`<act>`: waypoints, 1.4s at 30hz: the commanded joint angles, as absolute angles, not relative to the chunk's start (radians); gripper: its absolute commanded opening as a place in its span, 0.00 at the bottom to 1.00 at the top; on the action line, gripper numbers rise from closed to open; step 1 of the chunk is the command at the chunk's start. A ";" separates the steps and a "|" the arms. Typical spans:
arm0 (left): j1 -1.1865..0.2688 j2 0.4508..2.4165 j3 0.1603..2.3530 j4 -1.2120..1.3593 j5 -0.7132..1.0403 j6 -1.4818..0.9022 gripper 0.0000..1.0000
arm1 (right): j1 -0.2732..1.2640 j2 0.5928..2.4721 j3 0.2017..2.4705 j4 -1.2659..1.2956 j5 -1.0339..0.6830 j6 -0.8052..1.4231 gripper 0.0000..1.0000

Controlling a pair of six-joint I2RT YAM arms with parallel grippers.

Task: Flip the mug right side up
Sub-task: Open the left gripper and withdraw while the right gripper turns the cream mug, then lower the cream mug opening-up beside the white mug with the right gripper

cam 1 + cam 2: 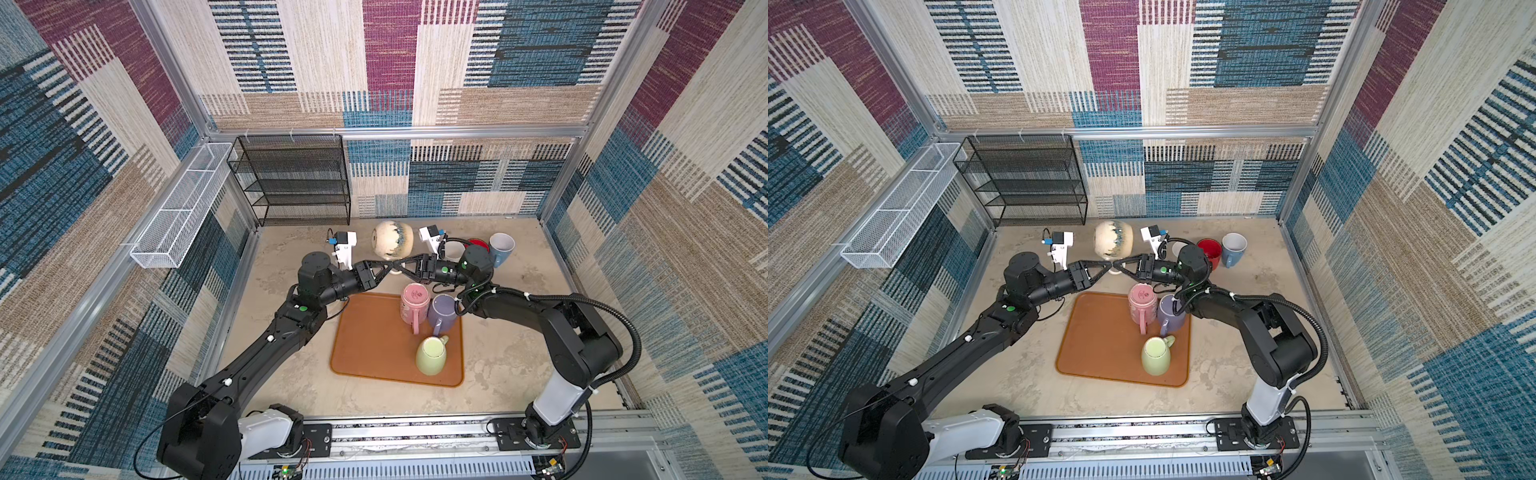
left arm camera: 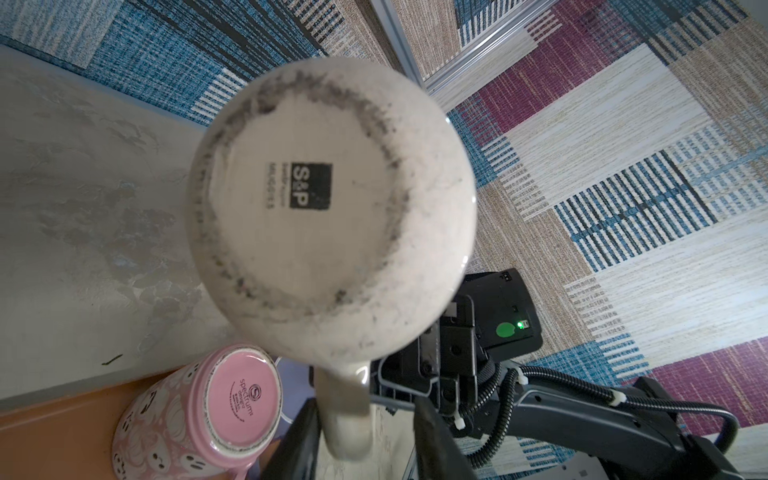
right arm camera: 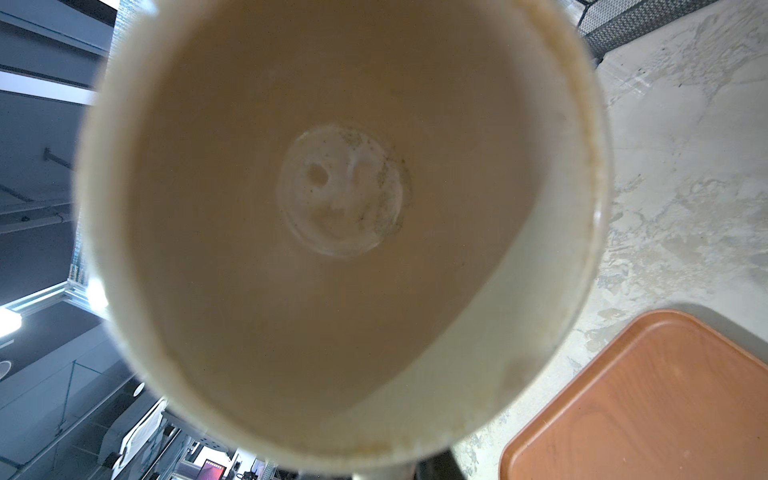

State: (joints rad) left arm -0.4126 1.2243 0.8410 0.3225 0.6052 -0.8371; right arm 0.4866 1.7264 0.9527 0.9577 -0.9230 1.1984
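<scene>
Left wrist view: left pincer [image 2: 366, 409] loose around cream mug [image 2: 328, 199] handle [image 2: 343, 415]; right pincer [image 1: 398, 266] grips it. Pink mug [image 2: 199, 415] close beside; bare desk [image 2: 83, 208] beyond.

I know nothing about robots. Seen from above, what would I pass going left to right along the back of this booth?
In a top view: white wire basket → black mesh rack → cream mug, tipped on its side → red mug → pale blue mug.

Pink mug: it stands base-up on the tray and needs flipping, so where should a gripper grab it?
Likely the pink mug's handle, coming from the front left over bare tray: the handle points toward the robot, and the purple mug crowds its right side.
</scene>
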 commanded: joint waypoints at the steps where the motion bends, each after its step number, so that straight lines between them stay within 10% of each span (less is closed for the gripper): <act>1: -0.410 1.207 0.840 0.318 0.605 -0.790 0.43 | 0.476 1.709 0.952 0.992 -0.906 1.162 0.00; 14: -0.403 1.073 0.875 0.016 0.514 -0.640 0.63 | 0.406 1.665 1.018 0.590 -0.904 0.885 0.00; 42: -0.390 0.833 0.867 -0.444 0.412 -0.390 0.69 | 0.348 1.891 1.378 -0.087 -0.652 0.412 0.00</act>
State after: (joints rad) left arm -0.3912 0.8371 0.8764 -0.4118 0.4225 -0.4366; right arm 0.3473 1.8790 1.3510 -0.1009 -0.6853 0.4732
